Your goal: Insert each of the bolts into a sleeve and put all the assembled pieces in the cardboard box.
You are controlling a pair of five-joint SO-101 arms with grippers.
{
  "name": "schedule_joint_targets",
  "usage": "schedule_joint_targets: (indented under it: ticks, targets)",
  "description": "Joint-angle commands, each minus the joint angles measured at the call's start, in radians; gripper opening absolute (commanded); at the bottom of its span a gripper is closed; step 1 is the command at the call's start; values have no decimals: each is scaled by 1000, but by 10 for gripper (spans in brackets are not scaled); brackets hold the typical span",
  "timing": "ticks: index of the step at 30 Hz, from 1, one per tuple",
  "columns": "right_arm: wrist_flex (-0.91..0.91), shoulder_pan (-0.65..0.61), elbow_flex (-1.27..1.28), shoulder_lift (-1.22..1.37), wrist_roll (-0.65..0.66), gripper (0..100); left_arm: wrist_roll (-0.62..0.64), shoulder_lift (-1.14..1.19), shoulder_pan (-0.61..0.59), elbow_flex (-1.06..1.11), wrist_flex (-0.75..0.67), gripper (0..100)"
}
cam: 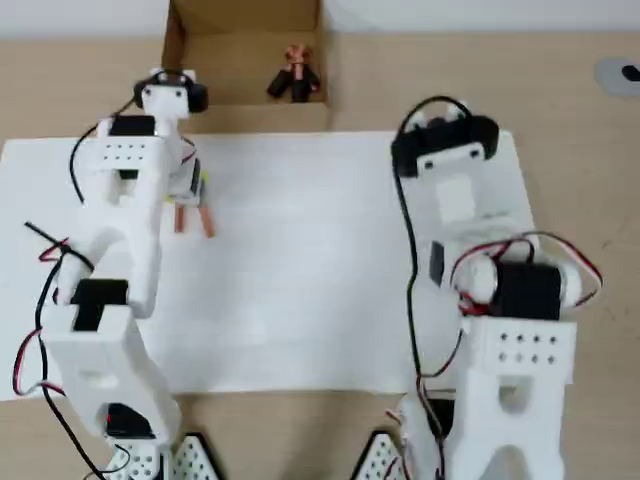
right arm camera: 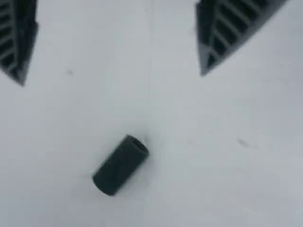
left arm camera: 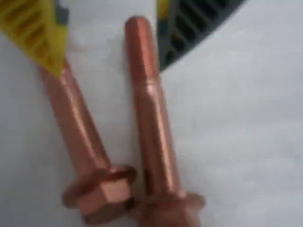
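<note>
The left gripper (left arm camera: 108, 66), fingers spread wide, hangs over two copper bolts (left arm camera: 151, 123) lying side by side on the white sheet (left arm camera: 246, 142), the right gripper (right arm camera: 112, 75), opened wider, hovers above a dark sleeve (right arm camera: 120, 164), and assembled pieces (cam: 295, 82) lie in the cardboard box (cam: 240, 55).

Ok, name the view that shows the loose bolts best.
Left wrist view: both bolts lie side by side, shafts and heads large. The high view shows them small beside the left arm; the right wrist view faces a sleeve.
</note>
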Motion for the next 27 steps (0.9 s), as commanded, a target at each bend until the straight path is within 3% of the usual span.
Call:
schedule_joint_targets:
  ticks: [1,6,13,27]
  targets:
    - [-20,71,18,-45,6,274,-3,5,3,-44,-41,145]
    - [-28,159,16,-45,9,274,-3,12,-5,-44,-104,145]
    - [-28,208,16,-50,112,274,-3,13,-57,-37,-201,145]
    - [-21,213,16,-51,112,274,-5,196,-77,-101,-252,145]
